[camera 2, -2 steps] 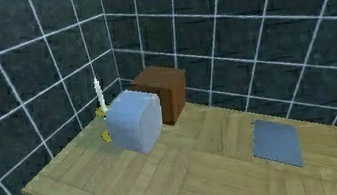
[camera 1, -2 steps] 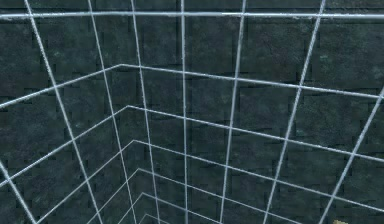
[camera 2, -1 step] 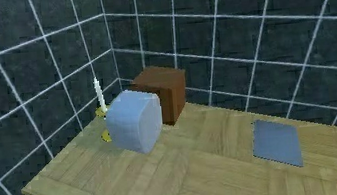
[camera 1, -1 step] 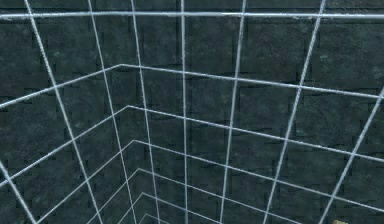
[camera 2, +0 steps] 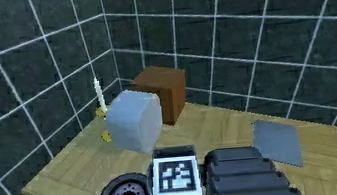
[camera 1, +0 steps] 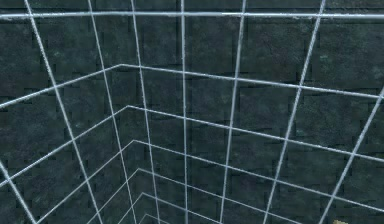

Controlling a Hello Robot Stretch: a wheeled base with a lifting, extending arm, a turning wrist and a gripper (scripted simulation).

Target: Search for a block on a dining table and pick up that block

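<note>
Arm side view: a pale block (camera 2: 136, 121) is seen on the wooden counter (camera 2: 81, 160), just beside a brown box (camera 2: 162, 90) and a candle (camera 2: 99, 95). Whether the jaws are apart or hold anything cannot be told. The candle may be toppled by a wide reach.

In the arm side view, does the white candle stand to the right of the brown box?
No, the candle stands to the left of the brown box on the wooden table.
</note>
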